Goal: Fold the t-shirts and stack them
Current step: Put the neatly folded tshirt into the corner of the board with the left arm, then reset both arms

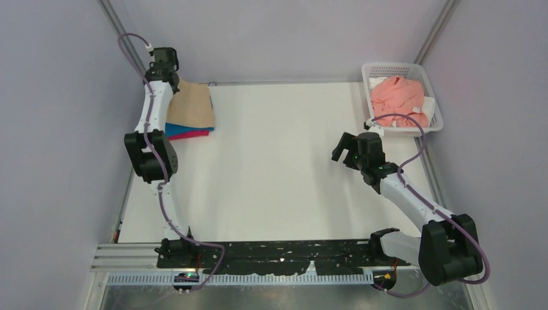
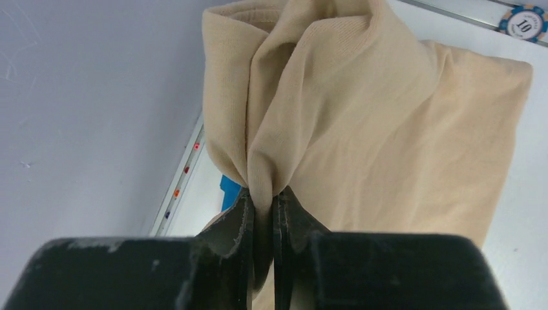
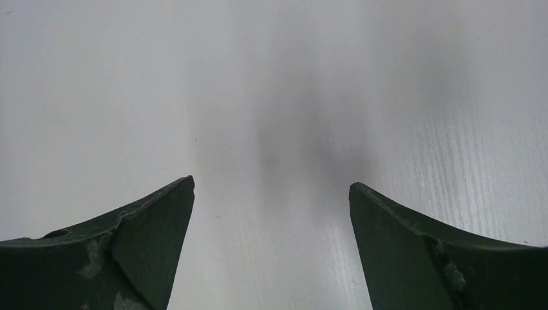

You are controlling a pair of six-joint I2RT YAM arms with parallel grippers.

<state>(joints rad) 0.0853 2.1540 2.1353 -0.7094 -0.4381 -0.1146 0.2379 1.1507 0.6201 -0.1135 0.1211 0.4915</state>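
Note:
The tan-beige t-shirt (image 1: pixel 193 104) lies folded on top of a stack at the table's far left, with the bright blue t-shirt (image 1: pixel 182 130) and the magenta-red t-shirt (image 1: pixel 194 136) showing as edges under it. My left gripper (image 1: pixel 169 79) is shut on a pinched ridge of the tan-beige t-shirt (image 2: pixel 362 110) at its back left edge, lifting that fold. The salmon pink t-shirt (image 1: pixel 400 98) lies crumpled in the white mesh basket (image 1: pixel 435 97) at the far right. My right gripper (image 1: pixel 340 150) is open and empty above bare table; in its wrist view (image 3: pixel 271 190) only white tabletop shows.
White walls close in on the left, back and right. A metal rail runs along the table's far edge (image 1: pixel 284 82). A round "10" marker (image 2: pixel 526 20) sits by that rail near the stack. The arm bases stand on a black plate (image 1: pixel 271 253) at the near edge.

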